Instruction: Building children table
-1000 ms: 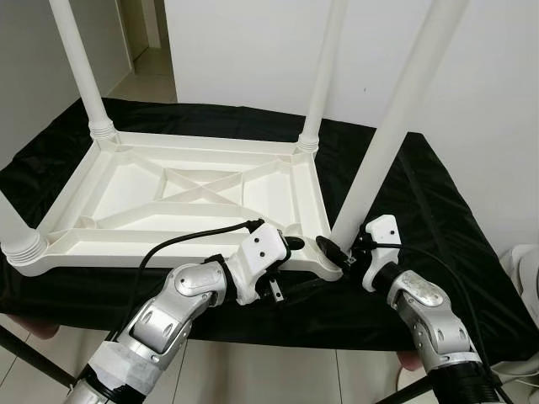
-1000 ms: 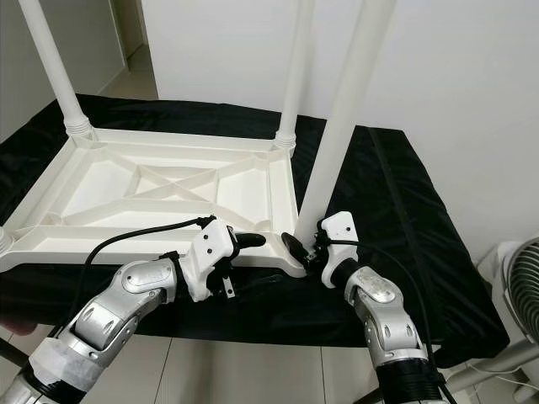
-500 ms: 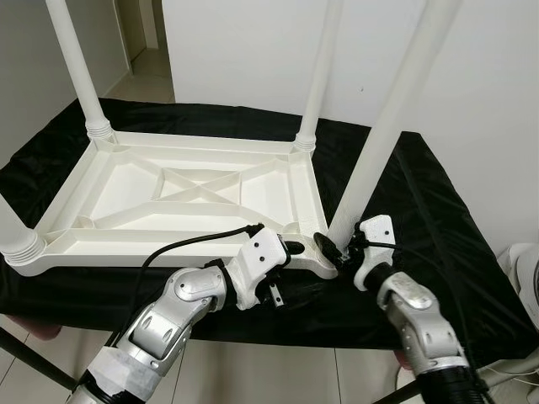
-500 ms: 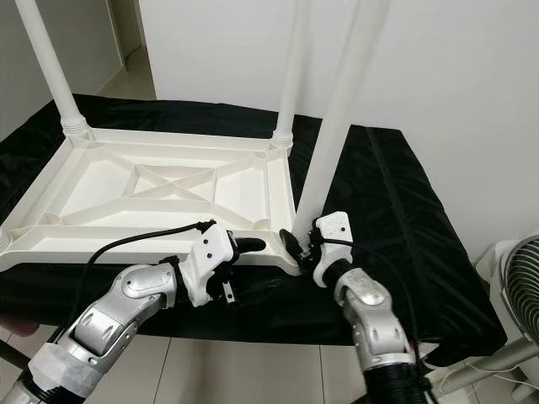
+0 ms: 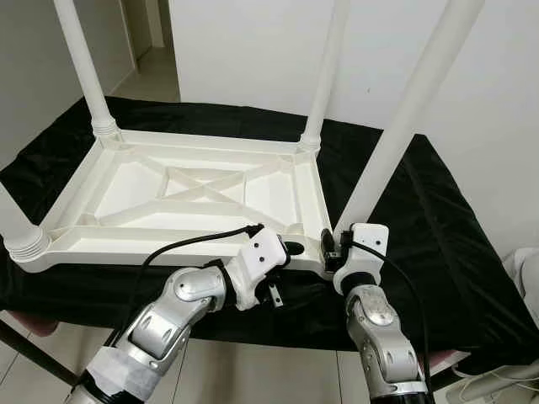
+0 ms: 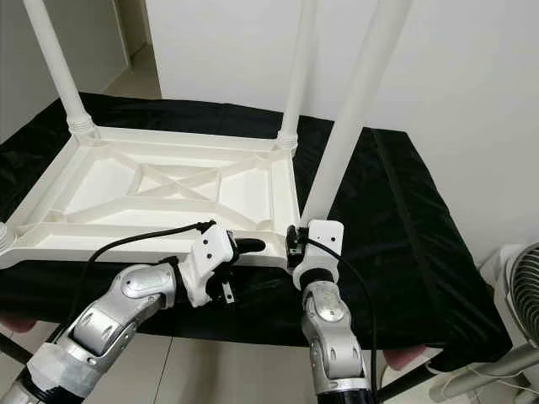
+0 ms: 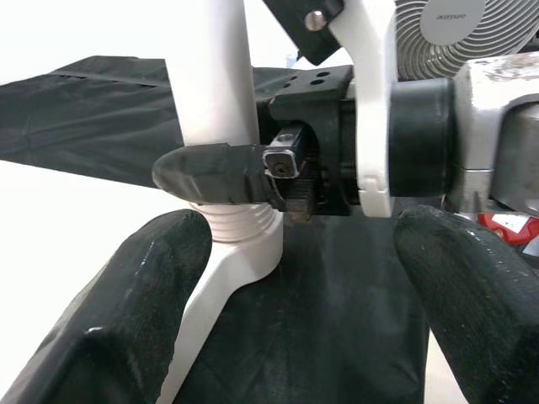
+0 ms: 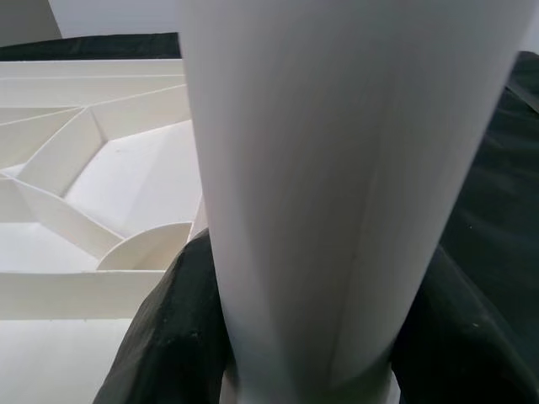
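A white children's table (image 5: 194, 181) lies upside down on a black cloth. Its near right leg (image 5: 404, 118) rises from the corner socket, leaning slightly right. My right gripper (image 5: 334, 246) is shut on the base of this leg; in the right wrist view the leg (image 8: 337, 168) sits tight between the two black fingers (image 8: 168, 337). My left gripper (image 5: 290, 248) rests at the table's front rim just left of that corner, open. Through its spread fingers (image 7: 126, 320) I see the leg's ribbed base (image 7: 232, 223) and the right gripper's finger (image 7: 219, 172).
Two more legs stand at the far corners (image 5: 84, 67) (image 5: 324, 76), and a third at the near left (image 5: 21, 236). The black cloth (image 5: 438, 219) ends close in front of me. A fan (image 6: 522, 286) stands on the floor at the right. A white wall is behind.
My right forearm has swung left and now stands straight under the leg's base, with the wrist turned while still gripping it. The left arm has barely moved.
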Controlling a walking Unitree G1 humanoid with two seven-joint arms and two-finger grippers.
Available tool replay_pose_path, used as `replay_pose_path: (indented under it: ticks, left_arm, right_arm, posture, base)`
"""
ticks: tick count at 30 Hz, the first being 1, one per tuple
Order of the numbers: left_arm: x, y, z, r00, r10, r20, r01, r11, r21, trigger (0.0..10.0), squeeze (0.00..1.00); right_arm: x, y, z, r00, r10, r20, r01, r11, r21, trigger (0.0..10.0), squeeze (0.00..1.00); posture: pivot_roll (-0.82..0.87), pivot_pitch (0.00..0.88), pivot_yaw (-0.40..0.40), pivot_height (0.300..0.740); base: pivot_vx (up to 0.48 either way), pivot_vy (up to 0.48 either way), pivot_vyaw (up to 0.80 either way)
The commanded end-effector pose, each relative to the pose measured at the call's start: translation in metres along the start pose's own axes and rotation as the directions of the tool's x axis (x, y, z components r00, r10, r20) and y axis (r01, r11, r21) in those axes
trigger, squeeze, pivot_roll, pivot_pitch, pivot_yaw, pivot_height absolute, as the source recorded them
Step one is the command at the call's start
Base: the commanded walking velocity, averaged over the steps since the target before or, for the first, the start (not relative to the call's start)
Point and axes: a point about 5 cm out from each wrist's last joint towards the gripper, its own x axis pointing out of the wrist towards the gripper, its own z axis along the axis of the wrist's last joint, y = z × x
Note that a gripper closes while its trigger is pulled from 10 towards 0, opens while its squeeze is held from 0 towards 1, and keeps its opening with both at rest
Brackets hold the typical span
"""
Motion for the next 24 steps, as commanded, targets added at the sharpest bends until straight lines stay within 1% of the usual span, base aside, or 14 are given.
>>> replay_pose_path:
  ticks: [1,2,4,7,8,12,13,16,17,19,20,21,22,24]
  left_arm:
    - [0.002,-0.004,0.003,0.998,-0.065,0.008,0.065,0.998,0.005,10.0,0.0]
    - [0.002,-0.004,0.003,0.998,-0.065,0.008,0.065,0.998,0.005,10.0,0.0]
    - [0.002,-0.004,0.003,0.997,-0.071,0.005,0.07,0.997,0.007,10.0,0.0]
    - [0.002,-0.005,0.003,0.997,-0.072,0.004,0.072,0.997,0.008,10.0,0.0]
    - [0.002,-0.004,0.003,0.997,-0.073,0.003,0.073,0.997,0.009,10.0,0.0]
    - [0.002,-0.004,0.002,0.997,-0.075,0.001,0.075,0.997,0.012,10.0,0.0]
    - [0.002,-0.005,0.002,0.997,-0.077,-0.001,0.077,0.997,0.014,10.0,0.0]
    - [0.002,-0.005,0.002,0.997,-0.077,-0.002,0.077,0.997,0.014,10.0,0.0]
    - [0.002,-0.004,0.002,0.997,-0.076,-0.001,0.076,0.997,0.015,10.0,0.0]
    - [0.002,-0.004,0.002,0.997,-0.076,-0.001,0.076,0.997,0.015,10.0,0.0]
    - [0.002,-0.004,0.002,0.997,-0.075,0.0,0.075,0.997,0.014,10.0,0.0]
    - [0.003,-0.004,0.003,0.997,-0.075,0.002,0.075,0.997,0.013,10.0,0.0]
    - [0.003,-0.004,0.003,0.997,-0.075,0.002,0.075,0.997,0.013,10.0,0.0]
    - [0.003,-0.004,0.003,0.997,-0.077,0.004,0.077,0.997,0.013,10.0,0.0]
  right_arm:
    - [-0.004,0.01,-0.005,1.0,0.006,-0.03,-0.005,1.0,0.026,10.0,0.0]
    - [-0.004,0.01,-0.005,1.0,0.006,-0.03,-0.005,1.0,0.026,10.0,0.0]
    - [-0.002,0.004,-0.004,0.999,-0.027,-0.031,0.028,0.999,0.03,10.0,0.0]
    - [-0.002,0.003,-0.003,0.999,-0.029,-0.032,0.03,0.999,0.031,10.0,0.02]
    - [-0.002,0.002,-0.003,0.999,-0.024,-0.03,0.025,0.999,0.037,10.0,1.0]
    - [-0.001,-0.002,0.002,1.0,0.009,-0.008,-0.009,0.999,0.037,10.0,1.0]
    - [0.001,-0.007,0.006,0.999,0.048,0.015,-0.048,0.999,0.021,10.0,1.0]
    - [0.002,-0.009,0.009,0.997,0.074,0.026,-0.074,0.997,0.004,10.0,1.0]
    - [0.003,-0.014,0.01,0.994,0.111,0.018,-0.111,0.994,-0.008,10.0,0.21]
    - [0.004,-0.017,0.01,0.991,0.135,0.011,-0.135,0.991,-0.014,10.0,0.21]
    - [0.006,-0.021,0.01,0.982,0.191,0.002,-0.191,0.981,-0.024,10.0,0.0]
    - [0.008,-0.028,0.01,0.956,0.294,-0.014,-0.294,0.955,-0.049,10.0,0.0]
    - [0.008,-0.028,0.01,0.956,0.294,-0.014,-0.294,0.955,-0.049,10.0,0.0]
    - [0.011,-0.031,0.01,0.926,0.377,-0.026,-0.377,0.922,-0.088,10.0,0.0]
  posture:
    - [-0.09,0.0,-0.063,0.74]
    - [-0.09,0.0,-0.063,0.74]
    - [-0.09,0.0,-0.062,0.74]
    - [-0.09,0.0,-0.062,0.74]
    - [-0.09,0.0,-0.063,0.74]
    - [-0.09,0.0,-0.065,0.74]
    - [-0.09,0.0,-0.066,0.74]
    - [-0.09,0.0,-0.066,0.74]
    - [-0.09,0.0,-0.066,0.74]
    - [-0.09,0.0,-0.066,0.74]
    - [-0.09,0.0,-0.063,0.74]
    - [-0.09,0.0,-0.062,0.74]
    - [-0.09,0.0,-0.062,0.74]
    - [-0.09,0.0,-0.056,0.74]
  base:
    - [0.0,0.0,0.0]
    - [0.0,0.0,0.0]
    - [0.0,0.0,0.0]
    - [0.0,0.0,0.0]
    - [0.0,0.0,0.0]
    - [0.0,0.0,0.0]
    - [0.0,0.0,0.0]
    - [0.0,0.0,0.0]
    - [0.0,0.0,0.0]
    - [0.0,0.0,0.0]
    - [0.0,0.0,0.0]
    - [0.0,0.0,0.0]
    - [0.0,0.0,0.0]
    - [0.0,0.0,0.0]
